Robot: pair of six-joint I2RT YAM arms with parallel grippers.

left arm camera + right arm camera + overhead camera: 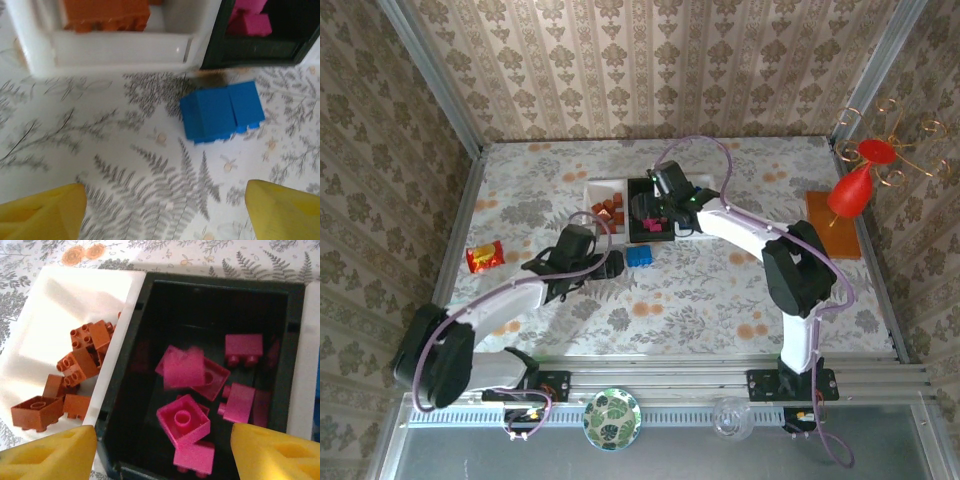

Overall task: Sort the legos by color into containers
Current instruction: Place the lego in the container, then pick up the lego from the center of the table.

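Two blue legos (221, 111) lie joined on the floral tablecloth, just in front of the trays, and appear as blue legos (639, 256) from above. My left gripper (167, 210) is open and empty, a short way before them. A white tray (50, 305) holds several brown-orange legos (75, 365). Beside it, the black tray (125, 370) holds several magenta legos (183, 421), one of them a blurred magenta brick (184, 367). My right gripper (162, 450) hangs open above the black tray, nothing between its fingers. A second white tray's rim (310, 340) shows at the right.
A red-yellow snack packet (485, 257) lies at the left. An orange-brown mat (835, 225) with a red ornament (853, 190) sits at the right edge. A patterned plate (611, 418) and a glass (730, 418) rest by the arm bases. Metal frame posts bound the table.
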